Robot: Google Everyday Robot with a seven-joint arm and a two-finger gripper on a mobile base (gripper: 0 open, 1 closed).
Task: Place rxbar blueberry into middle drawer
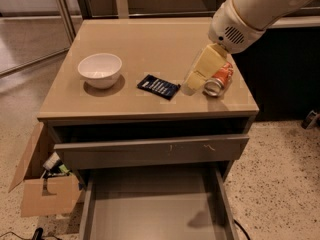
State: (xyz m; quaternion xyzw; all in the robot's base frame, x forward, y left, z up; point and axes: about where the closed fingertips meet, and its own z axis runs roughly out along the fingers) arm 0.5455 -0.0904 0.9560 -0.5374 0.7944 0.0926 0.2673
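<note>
I see the bowl (pixel 100 70) near the desk's left edge. The bar (pixel 158 86) lies flat toward the front edge, about midway along. My gripper (pixel 192 84) hangs just right of it, tip low over the top; I cannot tell whether it is open. The can (pixel 219 80) lies beside it, near the right edge. Below the front edge, the middle drawer (pixel 150 215) is pulled out.
</note>
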